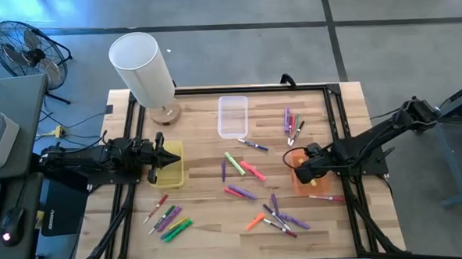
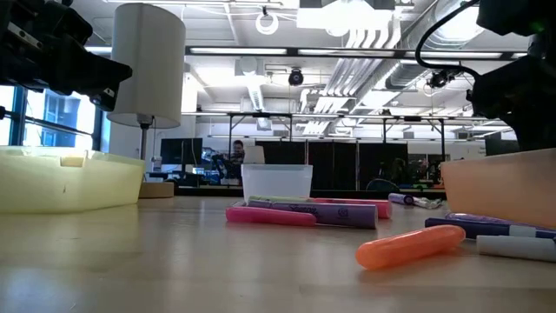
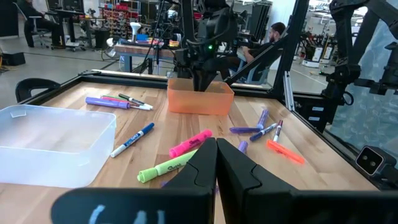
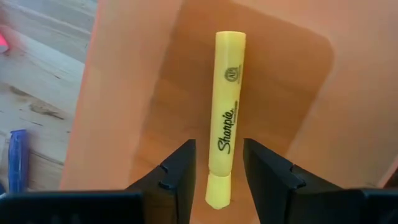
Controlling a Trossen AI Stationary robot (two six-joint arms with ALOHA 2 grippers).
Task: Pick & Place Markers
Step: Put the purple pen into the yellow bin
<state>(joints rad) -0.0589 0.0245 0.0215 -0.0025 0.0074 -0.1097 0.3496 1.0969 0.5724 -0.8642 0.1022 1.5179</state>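
My right gripper (image 1: 299, 170) points down into the orange bin (image 1: 308, 181) at the table's right and is open. A yellow marker (image 4: 226, 112) lies in the orange bin (image 4: 124, 93), between the fingers, with a narrow gap on each side. Several more markers lie loose on the table: in the middle (image 1: 244, 169), at the near left (image 1: 168, 218), at the near right (image 1: 282, 219) and at the far right (image 1: 292, 123). At the left my left gripper (image 1: 170, 157) is shut and level, above the yellow bin (image 1: 173, 173).
A clear bin (image 1: 233, 116) stands at the far middle. A white lamp (image 1: 142, 67) stands at the far left corner. A black frame (image 1: 335, 101) runs around the table. A fan (image 1: 24, 49) stands off the table, and a person (image 3: 273, 34) sits in the room beyond.
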